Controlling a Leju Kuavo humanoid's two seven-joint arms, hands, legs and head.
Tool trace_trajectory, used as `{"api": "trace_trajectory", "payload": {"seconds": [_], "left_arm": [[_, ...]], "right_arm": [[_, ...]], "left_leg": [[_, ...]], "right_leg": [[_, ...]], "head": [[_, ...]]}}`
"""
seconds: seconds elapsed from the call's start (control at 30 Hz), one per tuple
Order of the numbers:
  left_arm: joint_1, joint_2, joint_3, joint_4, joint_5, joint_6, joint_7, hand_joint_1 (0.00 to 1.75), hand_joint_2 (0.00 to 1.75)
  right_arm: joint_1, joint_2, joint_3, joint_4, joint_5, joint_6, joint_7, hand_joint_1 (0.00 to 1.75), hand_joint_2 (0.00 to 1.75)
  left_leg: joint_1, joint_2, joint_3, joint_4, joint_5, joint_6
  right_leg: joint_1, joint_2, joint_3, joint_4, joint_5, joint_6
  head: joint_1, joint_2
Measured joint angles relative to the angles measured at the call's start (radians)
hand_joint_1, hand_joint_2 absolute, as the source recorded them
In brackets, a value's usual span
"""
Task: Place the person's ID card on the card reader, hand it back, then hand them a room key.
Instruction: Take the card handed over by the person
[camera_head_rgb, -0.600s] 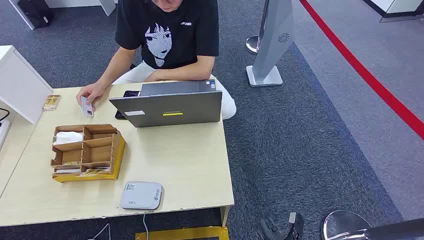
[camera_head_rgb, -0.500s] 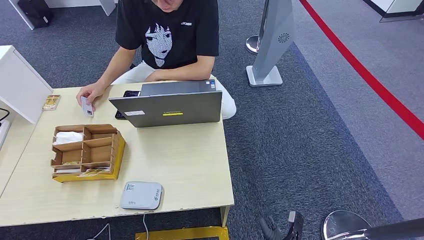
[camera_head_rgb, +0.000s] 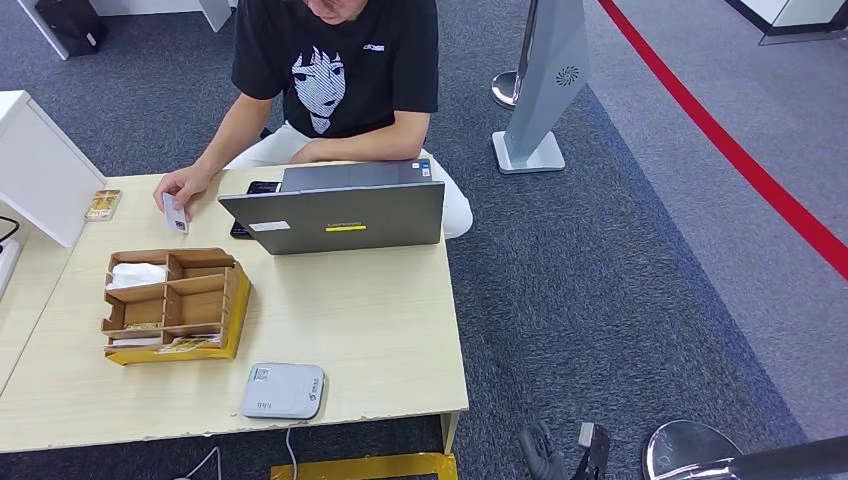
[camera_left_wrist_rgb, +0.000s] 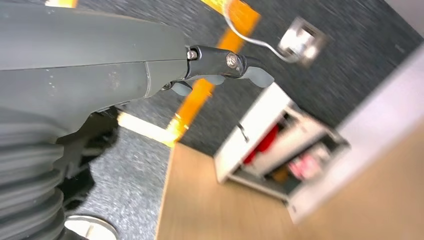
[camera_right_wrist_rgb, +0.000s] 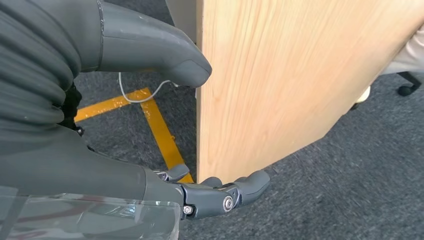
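Across the table a person's hand stands the ID card on its edge on the tabletop, left of the laptop. The grey-white card reader lies near the table's front edge. A wooden organizer with several compartments holds cards and white paper. My right hand hangs low beside the table's right front corner. In the right wrist view, my right hand has thumb and fingers apart and holds nothing. My left hand is stretched out with nothing in it, down below the table.
A grey laptop stands open at the table's far side, with a dark phone behind it. A white box and a small gold item sit at the far left. A stanchion base stands by my right hand.
My right hand has shifted very slightly at the picture's lower edge. The person still holds the card in the same place.
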Motion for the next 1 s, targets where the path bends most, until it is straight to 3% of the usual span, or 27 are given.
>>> {"api": "trace_trajectory", "payload": {"seconds": [0.57, 0.73, 1.0], "left_arm": [[0.129, -0.138, 0.165, -0.549, -0.176, -0.159, -0.017, 0.0, 1.75], [0.165, -0.178, 0.203, -0.645, -0.208, -0.092, 0.017, 0.0, 1.75], [0.182, -0.217, 0.345, -0.649, -0.296, 0.105, 0.035, 0.0, 1.75]], "right_arm": [[0.039, -0.034, 0.051, 0.002, -0.034, 0.03, -0.118, 0.0, 1.75], [0.051, -0.037, 0.033, 0.002, -0.003, 0.037, -0.15, 0.0, 1.75], [0.073, -0.039, -0.037, 0.002, 0.054, 0.05, -0.181, 0.0, 1.75]], "left_leg": [[0.0, 0.0, 0.0, 0.0, 0.0, 0.0], [0.0, -0.001, -0.001, 0.0, 0.0, 0.0], [0.0, -0.001, -0.001, 0.0, 0.0, 0.0]], "right_leg": [[0.0, 0.0, 0.0, 0.0, 0.0, 0.0], [0.0, -0.001, 0.0, 0.0, 0.0, 0.0], [0.0, -0.001, 0.0, 0.0, 0.0, 0.0]], "head": [[0.0, 0.0], [0.0, 0.0], [0.0, 0.0]]}}
